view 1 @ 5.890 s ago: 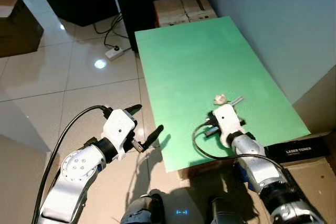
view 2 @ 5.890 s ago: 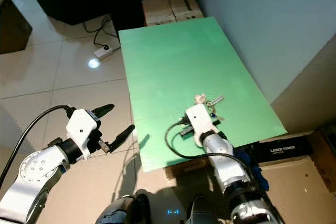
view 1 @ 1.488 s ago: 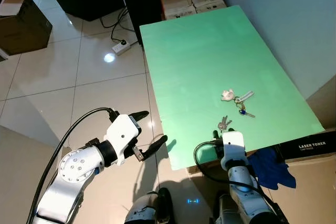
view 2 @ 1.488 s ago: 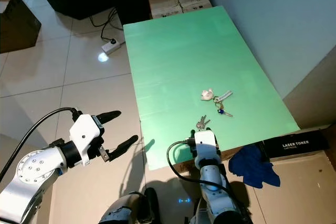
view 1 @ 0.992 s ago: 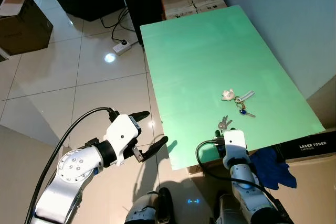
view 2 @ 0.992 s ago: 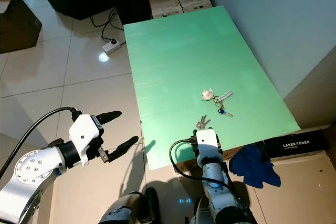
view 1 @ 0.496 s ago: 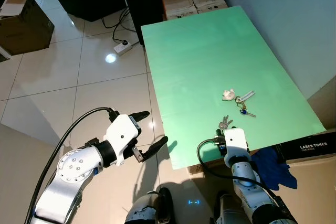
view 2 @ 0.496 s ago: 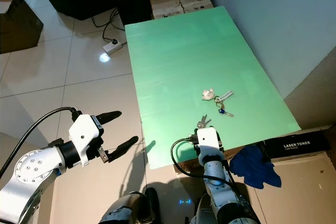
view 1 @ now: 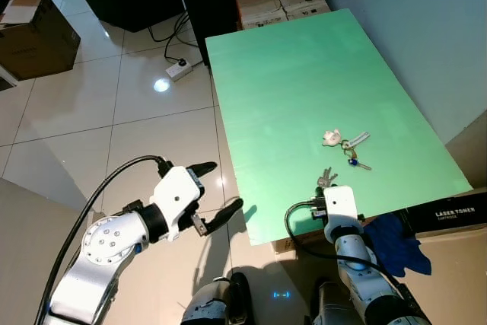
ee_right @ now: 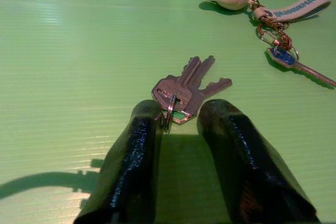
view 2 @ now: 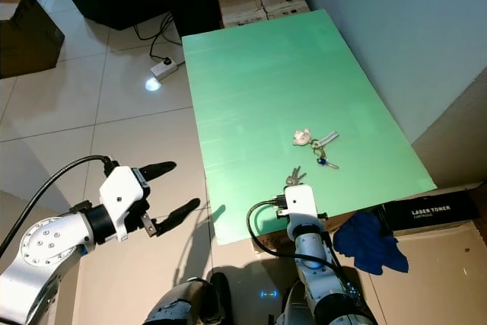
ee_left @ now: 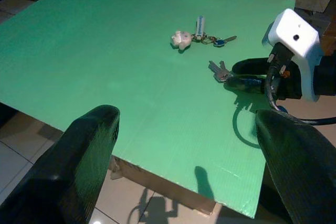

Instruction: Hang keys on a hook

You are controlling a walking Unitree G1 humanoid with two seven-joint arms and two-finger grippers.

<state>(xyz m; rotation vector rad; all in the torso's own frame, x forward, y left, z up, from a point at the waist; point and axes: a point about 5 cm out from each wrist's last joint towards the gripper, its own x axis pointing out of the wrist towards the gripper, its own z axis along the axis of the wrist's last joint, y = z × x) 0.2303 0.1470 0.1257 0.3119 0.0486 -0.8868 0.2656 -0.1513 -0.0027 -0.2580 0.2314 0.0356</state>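
Clearly the step in hand is the pick-up, judged from how the right gripper sits at the keys; no hook can be made out anywhere, so the hanging itself is far off. Largest in the scene is the flat green corrugated board [view 1: 304, 104] serving as a tabletop, running from the near edge up toward 12 o'clock, with pale floor tiles [view 1: 91, 112] at its 9 o'clock side.

Over those tiles, off the board's near corner toward 9 o'clock, hovers the left gripper [view 1: 216, 191], its two black fingers spread wide and holding nothing.

At the board's near edge lies the right gripper [ee_right: 178, 124], its fingers low on the surface and pointing toward 12 o'clock. Its jaws are narrowly parted, with the ring of the small bunch of silver keys [ee_right: 189, 87] standing between the two tips, against the inner side of one; they have not clamped on it.

Farther in, toward 1 o'clock from that bunch and apart from it, lies a second keyring with a pink figurine, a strap tag and a blue-headed key [view 1: 345, 142].

Next, I judge, the fingers must close squarely on the ring, since the flat keys could slide away, then lift.
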